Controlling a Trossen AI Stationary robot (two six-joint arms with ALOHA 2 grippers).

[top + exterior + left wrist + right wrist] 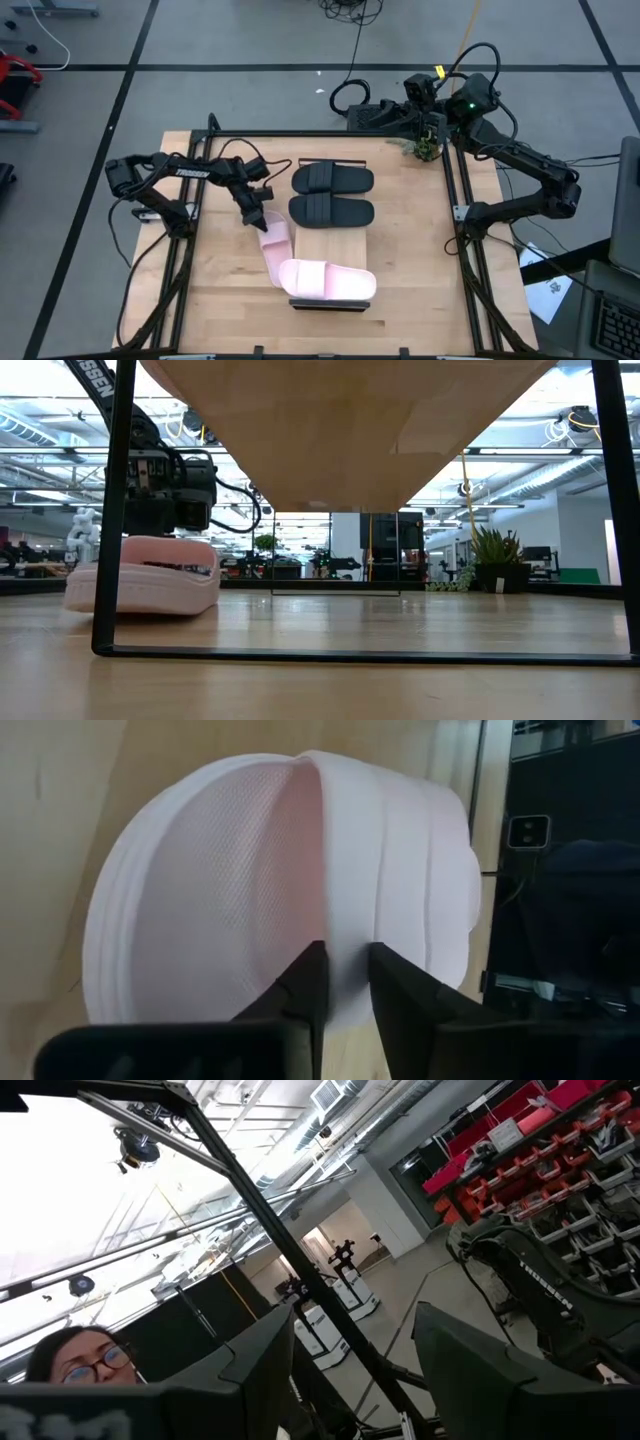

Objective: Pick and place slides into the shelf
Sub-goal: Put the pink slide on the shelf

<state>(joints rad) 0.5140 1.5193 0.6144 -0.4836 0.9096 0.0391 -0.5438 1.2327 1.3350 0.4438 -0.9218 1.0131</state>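
Observation:
A pale pink slide (pixel 273 246) lies sole-down on the wooden tabletop just left of the shelf (pixel 335 245), and my left gripper (pixel 257 217) is shut on it. The low view shows that slide (pixel 140 575) flat on the table under the gripper. On the shelf lie two black slides (pixel 333 178) (pixel 332 211) at the far end and another pink slide (pixel 327 280) at the near end. My right gripper (pixel 428 135) waits open, raised at the table's far right corner. My left gripper pinches the pink slide's strap at its edge (pixel 346 925). One finger (pixel 305 990) sits over the footbed under the strap opening and the other finger (pixel 400 995) lies on the strap's ribbed outer face. The fingers slant down from the table's far left. The slide's sole rests on the table.
Thin dark frame bars (pixel 200 215) run along the table's left and right sides and stand as posts (pixel 108 510) in the low view. A small potted plant (pixel 426 148) stands at the far right corner. Bare tabletop (pixel 240 300) lies near the front left.

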